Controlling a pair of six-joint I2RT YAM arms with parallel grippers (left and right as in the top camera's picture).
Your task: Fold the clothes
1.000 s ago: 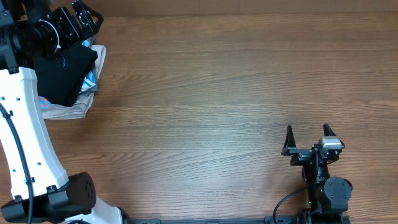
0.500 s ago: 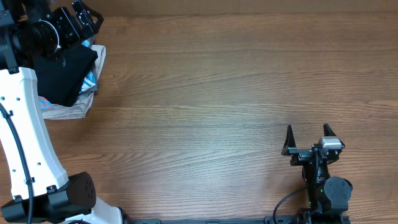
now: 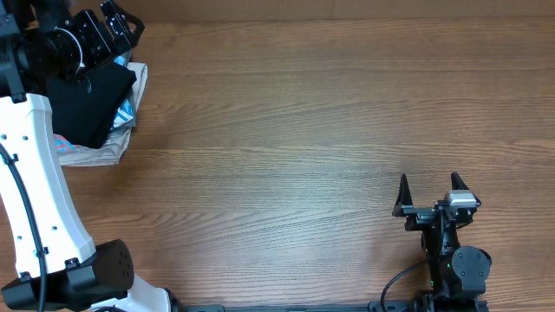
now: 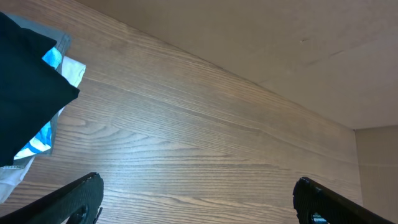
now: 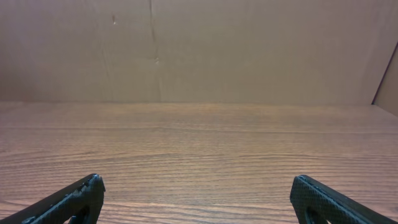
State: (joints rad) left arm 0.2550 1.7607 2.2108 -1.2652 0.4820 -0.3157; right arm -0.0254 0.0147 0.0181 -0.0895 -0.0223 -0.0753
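The black T-shirt (image 3: 91, 104) rests atop patterned garments (image 3: 95, 154) (grey and turquoise) at the counter's (image 3: 303, 130) far left edge. The jaws of the left arm (image 3: 39, 173) hang released high above the table, grasping nothing; the jaws of the right arm (image 3: 455, 260) stand released, well apart at the near right.

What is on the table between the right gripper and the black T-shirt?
Nothing. In the overhead view, only bare wooden table lies between the right gripper at the near edge and the black T-shirt at the far left.
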